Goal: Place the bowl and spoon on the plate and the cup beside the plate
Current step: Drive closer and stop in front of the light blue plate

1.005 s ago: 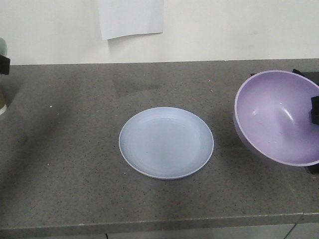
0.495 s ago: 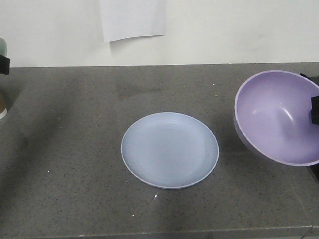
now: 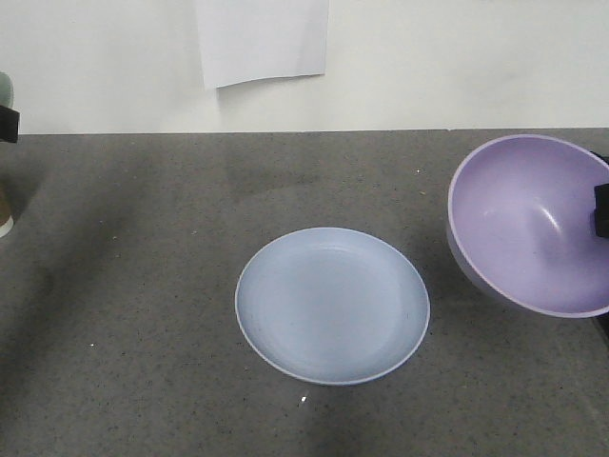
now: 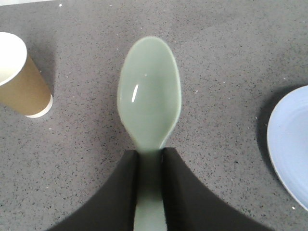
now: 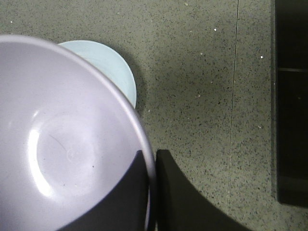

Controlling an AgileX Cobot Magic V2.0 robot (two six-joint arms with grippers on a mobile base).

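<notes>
Plate [image 3: 332, 305] bare; it has slid lower and grown in the front view, so we judge the base is closing in, nothing placed yet. Bowl [image 3: 533, 224] aloft at plate's 2 o'clock, right gripper [image 5: 150, 161] pinching its rim. Left gripper [image 4: 150, 156] clamps spoon [image 4: 149, 108]; cup [image 4: 21, 79] at spoon's 10 o'clock. Wall sheet [image 3: 262, 38] blank, no writing.

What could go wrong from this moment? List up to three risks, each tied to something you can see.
1. The right gripper pinches the tilted bowl only at its rim; it may slip or land crooked on the plate.
2. The left gripper holds the spoon near the cup; a sweep might topple it.
3. Both loads belong on one plate; the arms might collide there.
</notes>
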